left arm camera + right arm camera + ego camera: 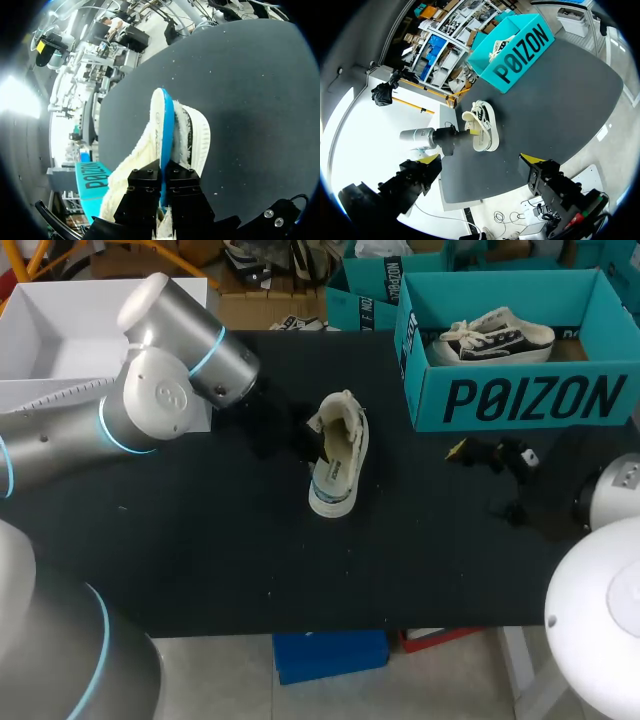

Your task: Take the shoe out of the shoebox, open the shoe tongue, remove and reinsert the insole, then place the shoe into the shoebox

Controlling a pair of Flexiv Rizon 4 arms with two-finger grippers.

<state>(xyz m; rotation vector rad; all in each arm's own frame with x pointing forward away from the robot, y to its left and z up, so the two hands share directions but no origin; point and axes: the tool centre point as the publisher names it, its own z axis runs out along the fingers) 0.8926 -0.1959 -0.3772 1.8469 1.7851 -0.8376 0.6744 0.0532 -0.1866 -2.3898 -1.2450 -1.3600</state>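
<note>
Shoe [338, 455]: cream-white low sneaker with fleecy lining and a white rubber sole. It stands on its sole near the middle of the black counter [220, 540], outside and well apart from the teal shoebox [520, 400], which stands at the far right of the counter. A second shoe [495, 337], pale with dark panels and laces, sits inside that box. In the left wrist view the shoe [197, 135] fills the space just ahead of the fingers. A thin, flat piece with a bright blue edge, which looks to be the insole [166, 125], stands up out of the opening between the fleece on either side. Left claw [164, 175]: its two black fingers [145, 192] are drawn nearly together, pinching the near end of the insole from both sides. The gap is only as wide as the blue edge, and the yellow tips are hidden against the shoe. From above, the left arm comes in from the left, with its dark wrist right beside the shoe. Right claw [481, 159]: spread wide, yellow tips [431, 159] far apart, nothing between them and nothing touched. It hangs back over the counter's right side, with the shoe [484, 127] and the left arm ahead of it and the shoebox [520, 55] beyond.
</note>
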